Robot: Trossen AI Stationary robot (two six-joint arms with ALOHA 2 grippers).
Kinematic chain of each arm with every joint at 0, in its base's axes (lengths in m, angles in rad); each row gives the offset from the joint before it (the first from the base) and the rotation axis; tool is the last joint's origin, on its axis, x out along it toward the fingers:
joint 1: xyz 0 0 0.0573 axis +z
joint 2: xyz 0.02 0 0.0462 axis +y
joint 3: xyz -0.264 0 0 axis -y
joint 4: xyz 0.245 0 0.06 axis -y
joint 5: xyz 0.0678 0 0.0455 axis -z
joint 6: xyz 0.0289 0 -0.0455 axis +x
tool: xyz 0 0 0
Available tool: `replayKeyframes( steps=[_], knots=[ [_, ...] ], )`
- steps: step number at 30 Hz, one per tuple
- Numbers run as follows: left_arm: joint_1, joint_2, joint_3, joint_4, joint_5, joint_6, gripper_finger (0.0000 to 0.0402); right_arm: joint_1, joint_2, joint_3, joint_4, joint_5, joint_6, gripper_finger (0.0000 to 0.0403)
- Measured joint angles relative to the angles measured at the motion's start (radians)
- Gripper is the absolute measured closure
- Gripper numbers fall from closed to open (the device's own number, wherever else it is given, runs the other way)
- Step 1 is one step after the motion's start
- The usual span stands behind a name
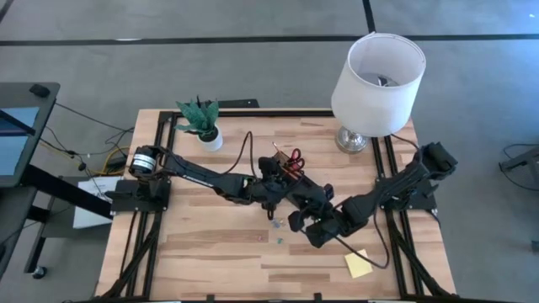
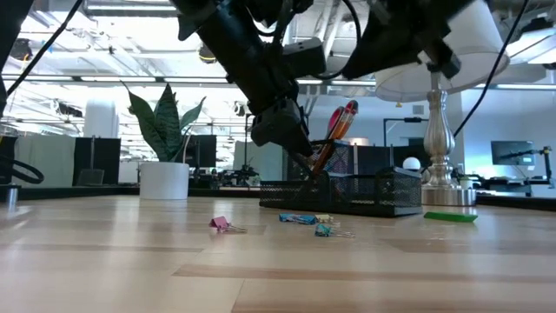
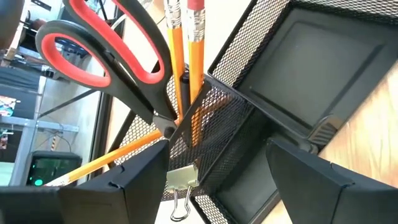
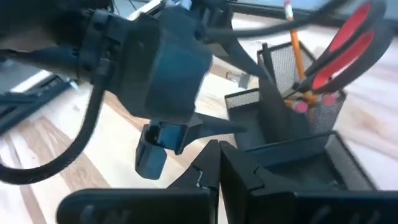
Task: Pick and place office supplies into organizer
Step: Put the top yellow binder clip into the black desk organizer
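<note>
The black mesh organizer stands mid-table. Red-handled scissors and orange pencils stand upright in its cup compartment. My left gripper hovers open just above the organizer, its fingers either side of a mesh wall where a silver clip sits. My right gripper is shut with nothing visible between its fingers, on the near side of the organizer, pointing at it. Small clips and a green block lie on the table, and a yellow sticky-note pad lies near the front right.
A potted plant stands at the far left and a white-shaded lamp at the far right. The two arms crowd together over the organizer. Bare wood lies along the near edge and on the left side.
</note>
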Motion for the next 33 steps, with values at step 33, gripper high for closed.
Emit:
replayKeyframes(
  steps=[33],
  knots=[
    [0.023,0.0,0.0,0.007,0.059,-0.07,0.0136,-0.072,0.001,-0.38,0.935,-0.119,-0.304,0.0403]
  ],
)
